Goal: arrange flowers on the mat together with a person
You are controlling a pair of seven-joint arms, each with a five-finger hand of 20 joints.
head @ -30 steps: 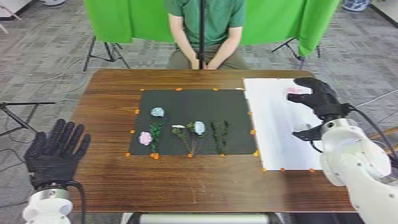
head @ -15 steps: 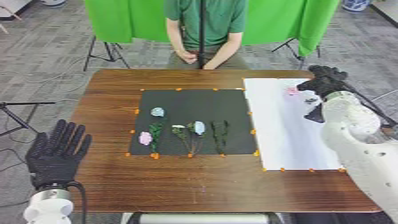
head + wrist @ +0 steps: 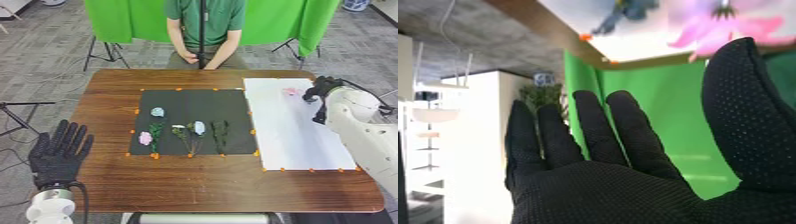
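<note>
We note that the right hand (image 3: pixel 325 89) has shifted outward along the white sheet (image 3: pixel 289 135) since the earlier frame. Nearest, we find the left hand (image 3: pixel 57 159) at the table's (image 3: pixel 204 185) left edge, fingers straight. Beyond, the pink flower (image 3: pixel 145 138), white flower (image 3: pixel 198 128) and pale blue flower (image 3: pixel 157 112) lie on the dark mat (image 3: pixel 182 100). Farther, the pink bloom (image 3: pixel 291 91) lies near the right hand, fingers extended, thumb apart.

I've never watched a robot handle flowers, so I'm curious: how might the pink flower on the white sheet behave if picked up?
The pink flower is probably light, being small beside the right hand. Its thin, spread petals would likely bend under a pinch, and on the flat white sheet it might slide.
</note>
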